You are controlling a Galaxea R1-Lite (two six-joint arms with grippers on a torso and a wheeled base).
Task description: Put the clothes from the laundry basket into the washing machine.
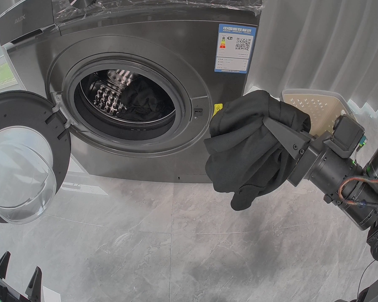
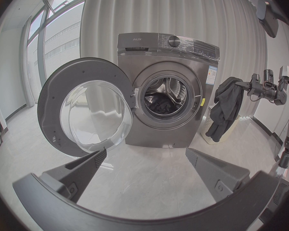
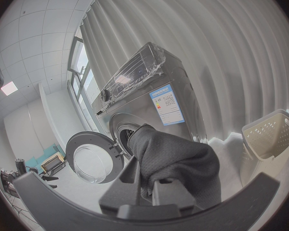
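Note:
A grey front-loading washing machine (image 1: 155,42) stands with its round door (image 1: 21,156) swung wide to the left. Dark clothes (image 1: 145,101) lie inside the drum. My right gripper (image 1: 277,133) is shut on a black garment (image 1: 243,147), which hangs in the air to the right of the drum opening, above the floor. In the left wrist view the same garment (image 2: 226,108) hangs from the right arm beside the machine (image 2: 167,90). The beige laundry basket (image 1: 319,108) stands behind the garment, right of the machine. My left gripper (image 2: 144,167) is open, low and well back from the machine.
Pale curtains (image 1: 323,34) hang behind and to the right of the machine. Grey tiled floor (image 1: 176,248) stretches in front. The open door takes up the space left of the drum opening.

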